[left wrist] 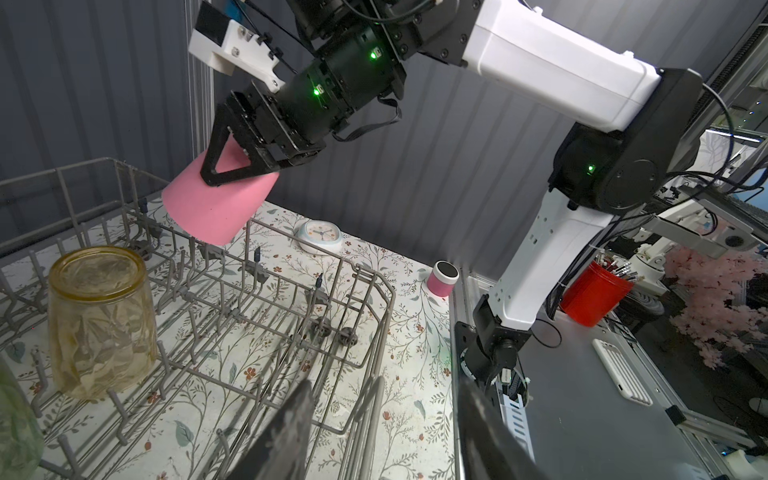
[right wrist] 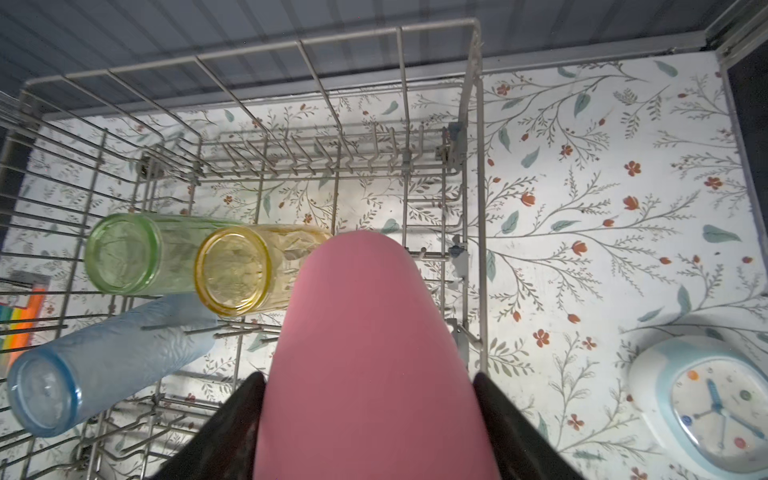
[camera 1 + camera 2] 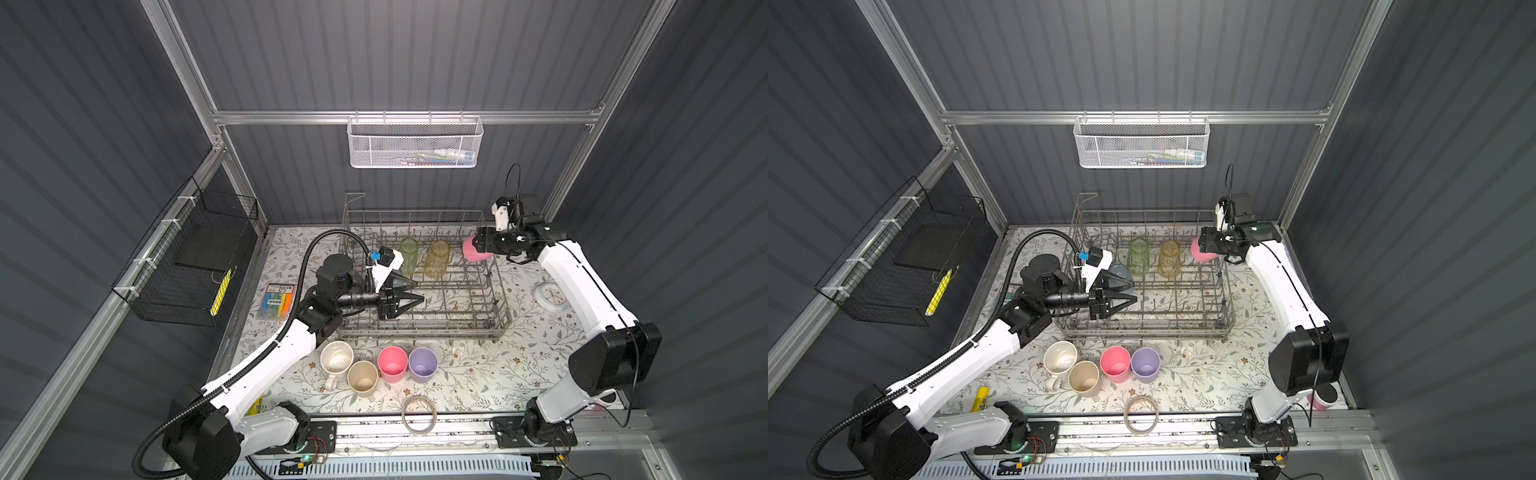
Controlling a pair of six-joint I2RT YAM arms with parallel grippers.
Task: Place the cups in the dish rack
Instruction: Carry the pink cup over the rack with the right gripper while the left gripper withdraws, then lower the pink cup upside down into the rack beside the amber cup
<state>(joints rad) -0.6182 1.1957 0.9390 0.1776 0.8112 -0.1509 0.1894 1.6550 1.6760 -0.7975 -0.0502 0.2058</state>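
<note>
We see bench (image 3: 478, 374) | dish rack (image 3: 419, 331) at its back | left tool (image 3: 417, 291) parted, empty, over rack's left side | right tool (image 3: 478, 245) clamped on tilted pink cup (image 1: 220, 212) above rack's far right corner | green tumbler (image 3: 409, 255), amber tumbler (image 3: 437, 257) upside down in rack, blue tumbler (image 2: 104, 357) leaning beside them | white mug (image 3: 336, 359), beige cup (image 3: 363, 376), second pink cup (image 3: 392, 363), lilac cup (image 3: 423, 363) on bench before rack

Floral-papered table (image 3: 478, 374) — dish rack (image 3: 496, 328), four upright cups (image 3: 391, 363), tape ring (image 3: 419, 415), clock (image 3: 550, 296), marker pack (image 3: 276, 300)
</note>
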